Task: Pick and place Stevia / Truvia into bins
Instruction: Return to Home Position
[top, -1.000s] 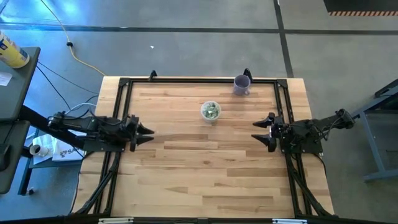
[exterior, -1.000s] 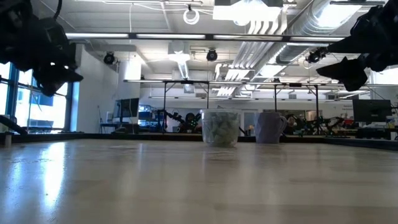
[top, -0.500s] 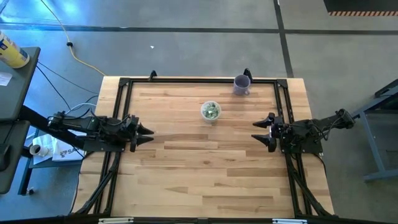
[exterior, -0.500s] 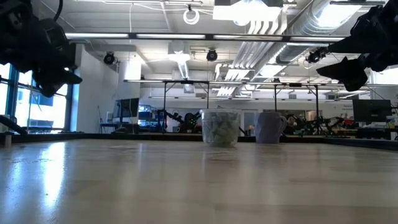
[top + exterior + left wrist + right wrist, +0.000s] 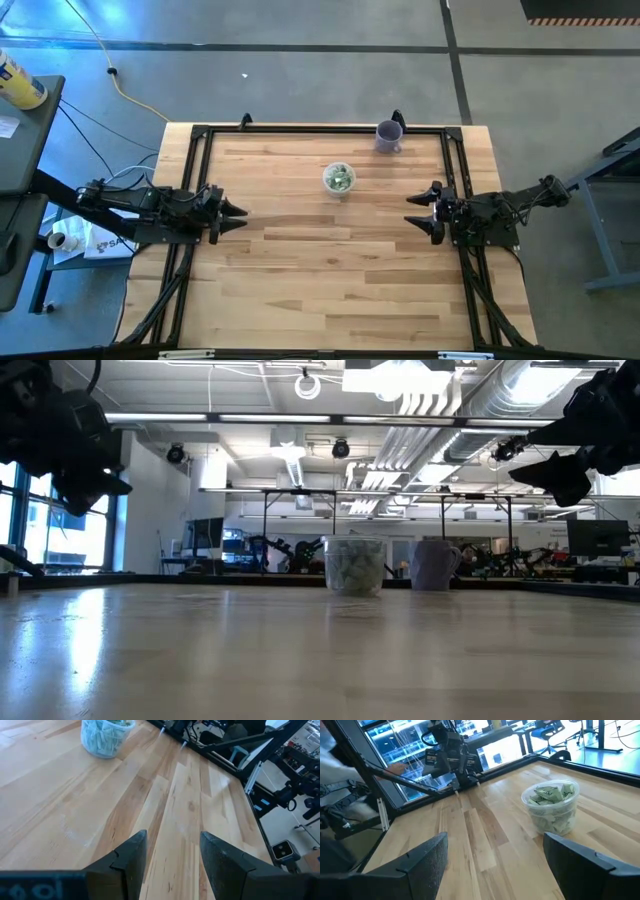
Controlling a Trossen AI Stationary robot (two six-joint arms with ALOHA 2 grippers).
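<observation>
The clear plastic cup [image 5: 339,179] stands upright on the table, toward the far side and near the middle; it is filled with pale green and white sweetener packets [image 5: 551,795]. It also shows in the low view as the clear cup [image 5: 354,566] and in the left wrist view as the cup [image 5: 106,737]. My left gripper [image 5: 240,212] hovers open above the table's left edge, pointing right. My right gripper [image 5: 413,223] hovers open above the right edge, pointing left. Both are well clear of the cup. No loose packets show on the table.
A purple mug [image 5: 388,136] stands near the far edge, right of the clear cup, also seen as the mug [image 5: 434,564] in the low view. A black frame [image 5: 320,129] runs along the table's far edge and sides. Bare wood [image 5: 330,270] lies between the grippers.
</observation>
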